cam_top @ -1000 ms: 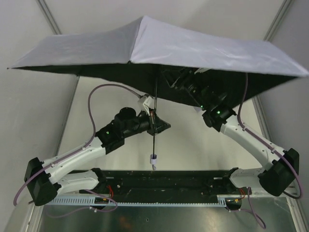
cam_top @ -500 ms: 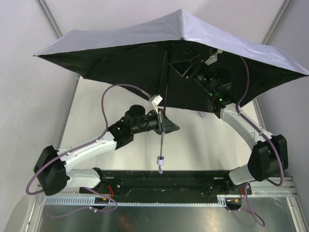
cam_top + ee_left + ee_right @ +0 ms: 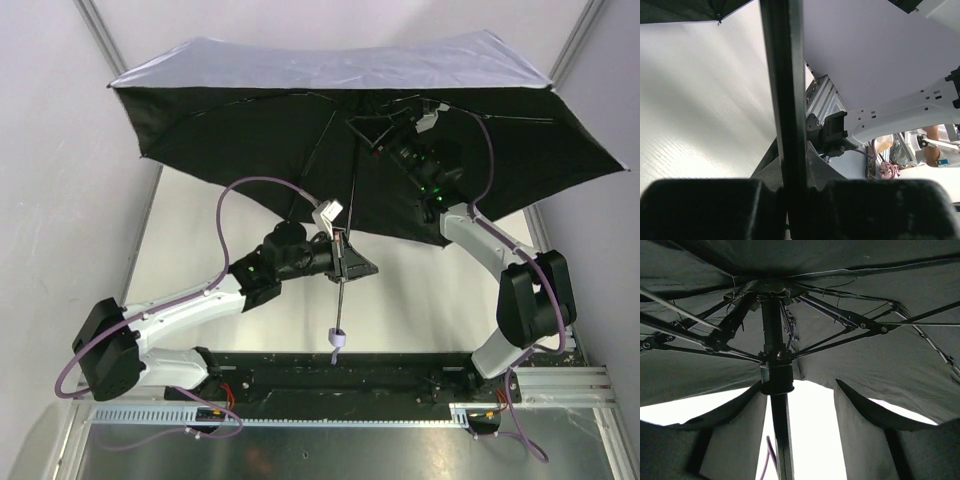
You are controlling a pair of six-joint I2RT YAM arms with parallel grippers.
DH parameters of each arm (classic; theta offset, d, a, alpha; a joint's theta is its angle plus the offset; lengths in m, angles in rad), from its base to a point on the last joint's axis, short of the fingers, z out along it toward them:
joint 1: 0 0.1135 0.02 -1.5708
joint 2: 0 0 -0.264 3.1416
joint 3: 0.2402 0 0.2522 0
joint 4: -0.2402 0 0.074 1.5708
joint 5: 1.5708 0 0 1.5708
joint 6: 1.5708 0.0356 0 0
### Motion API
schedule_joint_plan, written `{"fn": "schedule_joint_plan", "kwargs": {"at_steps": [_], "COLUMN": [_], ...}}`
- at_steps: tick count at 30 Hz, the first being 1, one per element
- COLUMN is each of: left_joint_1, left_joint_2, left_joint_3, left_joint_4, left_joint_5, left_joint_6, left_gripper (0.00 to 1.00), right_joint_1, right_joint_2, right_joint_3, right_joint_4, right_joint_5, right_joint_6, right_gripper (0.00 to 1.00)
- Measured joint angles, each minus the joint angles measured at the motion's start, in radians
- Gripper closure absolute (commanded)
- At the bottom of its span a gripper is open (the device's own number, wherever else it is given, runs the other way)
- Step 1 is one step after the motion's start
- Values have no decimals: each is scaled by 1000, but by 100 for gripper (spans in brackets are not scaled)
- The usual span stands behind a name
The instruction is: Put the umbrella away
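Over the pale table point(image 3: 200, 250), starting at the left, the left arm point(image 3: 180, 310) reaches inward with a purple cable point(image 3: 222, 215) looping above it. The left gripper point(image 3: 342, 262) has its jaws pressed onto the thin black shaft point(image 3: 348, 205) of the umbrella point(image 3: 250, 130), pinching it about midway down. The left wrist view shows the shaft running straight up out of the closed black fingers point(image 3: 700, 205). Below that grip the shaft ends in the small lavender handle point(image 3: 338, 341), which hangs free above the black base plate point(image 3: 330, 370). The umbrella is fully open and held in the air, tilted so that its dark underside faces the overhead camera and the pale lavender-grey top shows only along the far edge. Further right, the right gripper point(image 3: 380, 137) is tucked up under the canopy near the hub. Its own wrist view shows its jaws spread either side of the shaft just below the runner point(image 3: 776, 380), while the ribs point(image 3: 850, 320) fan out overhead.
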Motion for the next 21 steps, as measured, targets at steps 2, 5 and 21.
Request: {"fn": "schedule_joint_plan", "kwargs": {"at_steps": [2,5,21], "left_joint_1": [0,0,-5], "left_joint_2": [0,0,47], "left_joint_3": [-1,-1,-1], "left_joint_4": [0,7,60], "left_joint_5": [0,2,0], "left_joint_6": [-6,-5,-10], "left_gripper": [100,100,100], "right_joint_1": [0,-4,-71], "right_joint_2": [3,3,7], "right_joint_3": [0,8,11], "right_joint_4": [0,3,42], "right_joint_5": [5,6,-73], "right_joint_6": [6,-1,50], "right_gripper": [39,36,46]}}
